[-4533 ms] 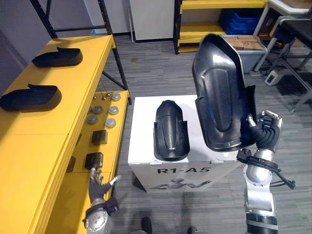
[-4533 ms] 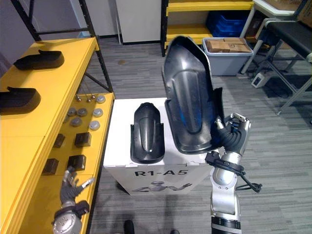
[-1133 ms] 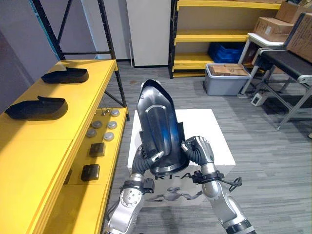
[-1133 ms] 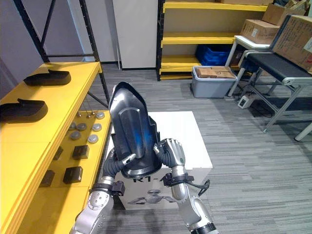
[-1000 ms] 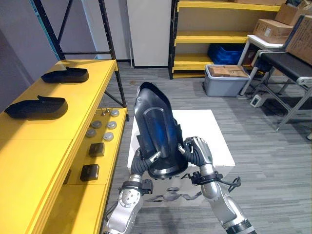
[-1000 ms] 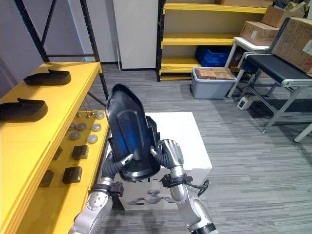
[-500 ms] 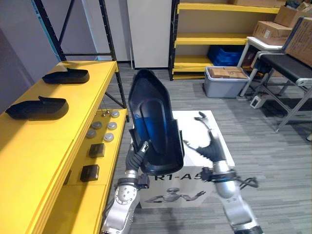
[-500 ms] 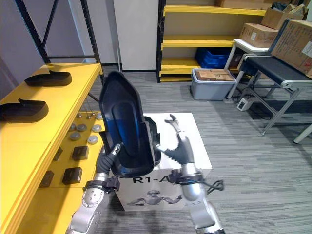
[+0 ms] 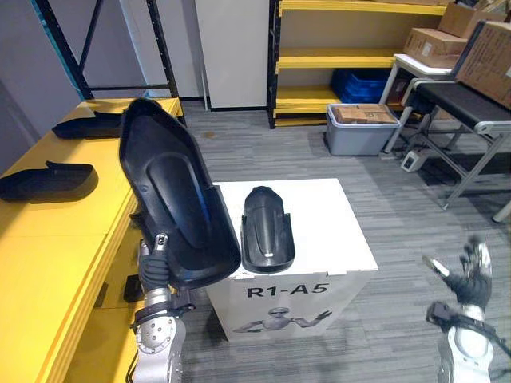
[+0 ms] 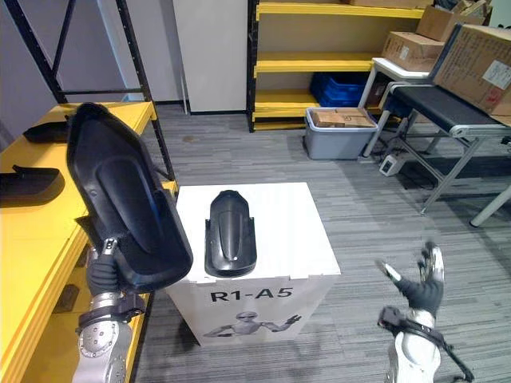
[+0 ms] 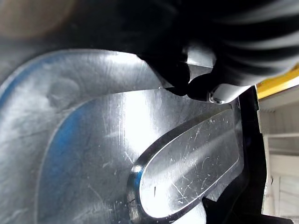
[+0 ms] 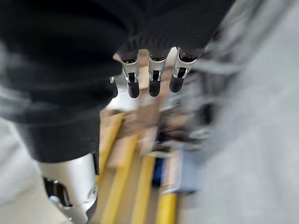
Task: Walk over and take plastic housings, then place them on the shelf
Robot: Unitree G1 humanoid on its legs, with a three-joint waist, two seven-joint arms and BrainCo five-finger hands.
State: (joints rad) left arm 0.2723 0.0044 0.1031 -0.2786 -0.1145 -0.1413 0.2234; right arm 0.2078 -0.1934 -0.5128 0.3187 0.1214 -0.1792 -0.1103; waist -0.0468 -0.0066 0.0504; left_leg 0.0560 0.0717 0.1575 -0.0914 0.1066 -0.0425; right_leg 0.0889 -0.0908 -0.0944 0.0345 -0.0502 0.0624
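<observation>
We've got the left hand (image 10: 102, 271) clamped round the bottom edge of the large black plastic housing (image 9: 172, 203), holding it upright and slightly tilted, hollow side towards us, between the yellow shelf (image 9: 56, 239) and the white box (image 9: 335, 231). A smaller black housing (image 9: 267, 227) lies flat on top of that box, while a third housing (image 9: 44, 179) and a fourth housing (image 9: 80, 128) sit on the shelf's top board. Down at the lower right we see the right hand (image 10: 421, 287) over the grey floor (image 9: 383, 199), fingers spread wide, holding nothing.

left hand (image 9: 156, 270) partly behind housing (image 9: 172, 191), right hand (image 9: 469, 275) blurred
</observation>
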